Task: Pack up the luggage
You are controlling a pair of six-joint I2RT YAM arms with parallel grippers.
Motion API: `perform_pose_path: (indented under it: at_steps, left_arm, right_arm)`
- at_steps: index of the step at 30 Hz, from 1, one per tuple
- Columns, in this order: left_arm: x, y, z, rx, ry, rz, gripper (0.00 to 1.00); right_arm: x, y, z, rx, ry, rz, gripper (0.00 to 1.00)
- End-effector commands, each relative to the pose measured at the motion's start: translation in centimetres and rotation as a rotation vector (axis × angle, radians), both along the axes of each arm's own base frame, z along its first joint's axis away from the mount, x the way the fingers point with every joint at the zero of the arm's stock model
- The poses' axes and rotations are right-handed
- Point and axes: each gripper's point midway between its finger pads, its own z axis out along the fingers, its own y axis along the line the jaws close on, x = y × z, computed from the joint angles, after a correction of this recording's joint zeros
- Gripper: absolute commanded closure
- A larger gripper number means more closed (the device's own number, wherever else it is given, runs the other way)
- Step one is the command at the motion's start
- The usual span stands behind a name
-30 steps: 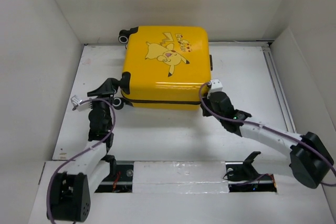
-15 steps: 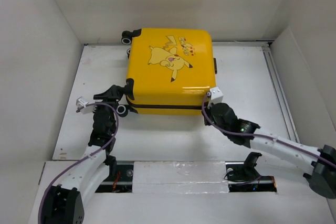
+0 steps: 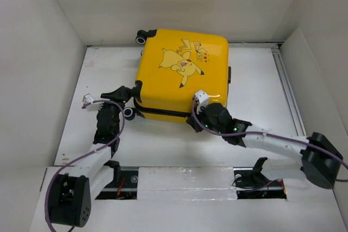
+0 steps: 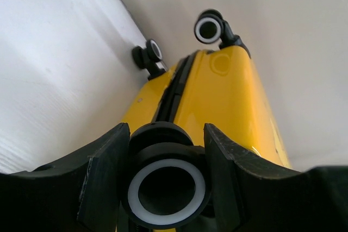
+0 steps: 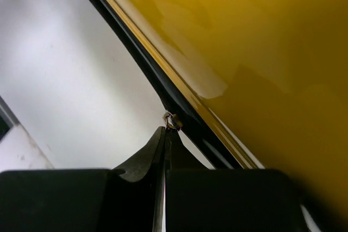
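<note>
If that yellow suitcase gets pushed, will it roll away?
The suitcase lies flat on its side, caster wheels sticking out sideways, so it probably slides rather than rolls. Its glossy surface looks stiff and likely slippery.

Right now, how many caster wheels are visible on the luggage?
3. Near wheel in the left hand; two at the far end, low wheel and high wheel. A fourth may be hidden.

White table (image 3: 255, 80). Yellow luggage (image 3: 179, 80) lies flat on it, printed shell up, skewed, toward the far edge.
</note>
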Motion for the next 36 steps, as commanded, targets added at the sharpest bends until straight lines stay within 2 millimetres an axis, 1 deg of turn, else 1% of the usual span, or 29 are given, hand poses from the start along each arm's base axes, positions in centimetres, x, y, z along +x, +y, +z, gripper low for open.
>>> perform_pose_path:
  at_steps: [1,2,3,4,5,6,7,8,11,12,13,14,15,17,18,19,20,22,23,25,26,27,28,30,32,33,34,35,36]
  left_arm:
    - [-2.9,-8.7,-3.2,-0.005,0.073,-0.425,1.0]
    - [-3.1,-9.5,-3.1,-0.014,0.069,-0.449,1.0]
    - [-3.3,-10.0,-3.1,-0.011,0.069,-0.456,1.0]
    - [-4.0,-12.0,-3.0,-0.008,0.069,-0.511,1.0]
    - [-4.2,-12.9,-2.3,-0.009,0.049,-0.536,1.0]
    - [-4.9,-14.9,-1.7,0.001,0.037,-0.585,1.0]
    - [-4.6,-14.8,-1.1,-0.001,0.025,-0.572,1.0]
    - [-5.6,-16.9,-0.8,-0.001,0.017,-0.636,1.0]
    - [-6.6,-20.0,0.8,0.002,-0.012,-0.702,1.0]
    - [-7.9,-21.9,1.5,-0.003,-0.027,-0.762,1.0]
    - [-8.4,-22.9,1.8,0.005,-0.03,-0.787,1.0]
    - [-8.6,-24.1,3.2,-0.006,-0.055,-0.812,1.0]
    - [-9.4,-25.7,3.0,0.007,-0.05,-0.86,1.0]
    - [-10.2,-27.7,3.9,-0.004,-0.072,-0.922,1.0]
    - [-10.1,-28.6,5.0,-0.004,-0.094,-0.94,1.0]
    - [-10.2,-29.4,4.6,0.002,-0.081,-0.96,1.0]
    - [-10.1,-29.8,4.8,-0.002,-0.089,-0.969,1.0]
    - [-9.5,-29.5,4.5,0.003,-0.08,-0.946,1.0]
    - [-9.6,-29.5,5.4,-0.016,-0.097,-0.945,1.0]
    - [-9.4,-29.1,6.0,-0.021,-0.11,-0.935,1.0]
    - [-9.8,-29.5,6.0,-0.022,-0.11,-0.957,1.0]
    - [-10.1,-29.9,6.7,-0.029,-0.124,-0.967,1.0]
    - [-10.4,-30.5,7.2,-0.035,-0.137,-0.991,1.0]
    - [-11.0,-31.6,6.5,-0.038,-0.113,-1.026,1.0]
    - [-11.0,-31.8,6.1,-0.044,-0.098,-1.031,0.98]
    - [-10.6,-31.3,6.6,-0.032,-0.116,-1.017,0.85]
    - [-10.0,-30.7,6.0,0.001,-0.099,-0.989,0.46]
    - [-8.6,-29.5,5.7,0.037,-0.088,-0.904,0.24]
    - [-7.3,-27.4,5.8,0.062,-0.077,-0.814,0.08]
  right_arm:
    - [2.8,6.3,7.5,0.279,-0.105,0.053,1.0]
    - [3.5,7.0,6.8,0.247,-0.112,0.061,1.0]
    - [3.9,7.5,7.2,0.243,-0.126,0.065,1.0]
    - [4.6,8.2,8.5,0.254,-0.157,0.072,1.0]
    - [5.4,8.5,8.1,0.225,-0.176,0.084,1.0]
    - [6.0,8.6,8.8,0.224,-0.192,0.09,1.0]
    - [5.8,8.7,8.8,0.218,-0.201,0.106,1.0]
    - [6.6,8.3,8.3,0.197,-0.196,0.1,1.0]
    - [7.6,6.3,8.0,0.183,-0.188,0.108,1.0]
    - [7.6,5.7,8.3,0.193,-0.191,0.113,1.0]
    - [7.5,5.4,7.8,0.19,-0.177,0.125,1.0]
    - [7.2,5.2,7.9,0.199,-0.173,0.144,1.0]
    - [6.8,4.9,6.6,0.186,-0.145,0.14,1.0]
    - [5.9,5.3,6.7,0.24,-0.131,0.148,1.0]
    - [4.3,5.6,5.1,0.249,-0.088,0.183,1.0]
    - [3.4,5.9,5.3,0.282,-0.077,0.196,1.0]
    - [2.8,6.4,5.8,0.338,-0.067,0.205,1.0]
    - [0.7,7.2,5.2,0.336,-0.041,0.248,1.0]
    - [0.4,7.2,5.5,0.331,-0.056,0.248,1.0]
    - [-0.3,6.8,3.9,0.293,-0.027,0.23,1.0]
    - [-0.1,7.0,4.4,0.303,-0.052,0.235,1.0]
    - [0.1,6.9,4.4,0.302,-0.055,0.225,1.0]
    - [0.3,6.9,3.8,0.289,-0.048,0.214,1.0]
    - [1.2,7.0,4.2,0.281,-0.079,0.192,1.0]
    - [2.4,6.3,4.2,0.271,-0.095,0.129,1.0]
    - [2.9,5.7,4.4,0.274,-0.104,0.106,1.0]
    - [2.8,5.4,4.8,0.281,-0.114,0.098,1.0]
    - [3.6,4.4,4.7,0.272,-0.115,0.065,1.0]
    - [3.2,4.0,4.2,0.267,-0.11,0.064,1.0]
